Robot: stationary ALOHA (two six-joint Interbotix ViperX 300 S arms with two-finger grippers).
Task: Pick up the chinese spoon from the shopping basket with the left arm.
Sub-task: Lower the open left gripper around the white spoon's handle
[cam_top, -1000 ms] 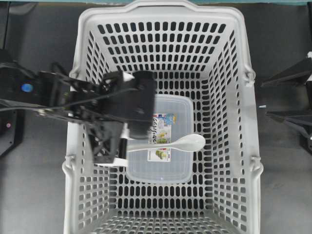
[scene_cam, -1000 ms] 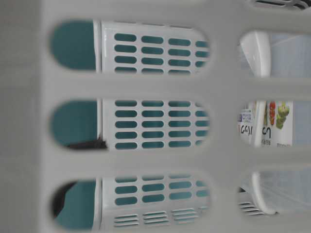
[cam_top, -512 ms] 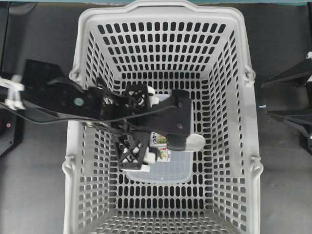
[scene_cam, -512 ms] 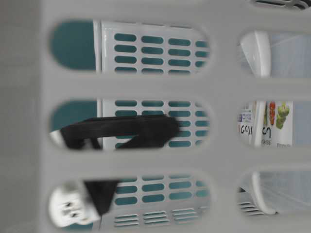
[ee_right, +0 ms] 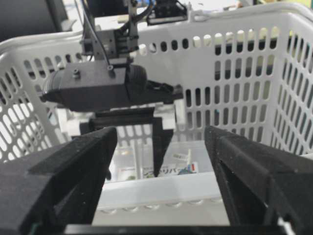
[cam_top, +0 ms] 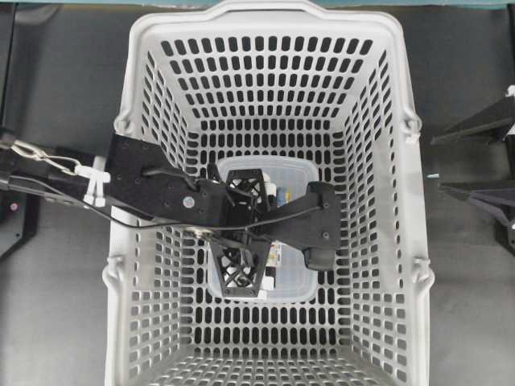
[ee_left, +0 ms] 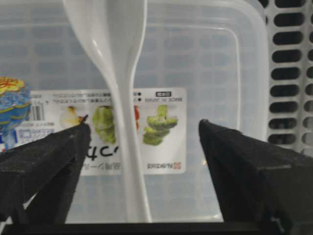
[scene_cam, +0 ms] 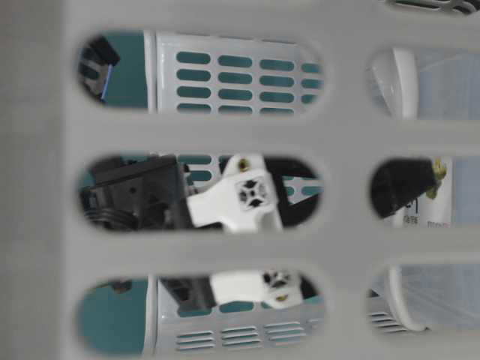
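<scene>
Chinese spoon [ee_left: 117, 73] lies on clear container [ee_left: 215, 58] inside shopping basket [cam_top: 402, 209]; handle runs between fingers of left gripper [ee_left: 142, 147], jaws spread wide, nothing held; handle sits closer to one finger, so closing could nudge it sideways; glossy handle might slip or skate on lid; right gripper [ee_right: 161, 161] wide too, parked outside basket.

One shopping basket [cam_top: 402, 96] sits on the desk. Inside it: one chinese spoon [ee_left: 115, 73], and one clear container [ee_left: 215, 58] under it. Two arms are in view, the left arm [cam_top: 161, 193] reaching in, one at right [cam_top: 483, 161].
</scene>
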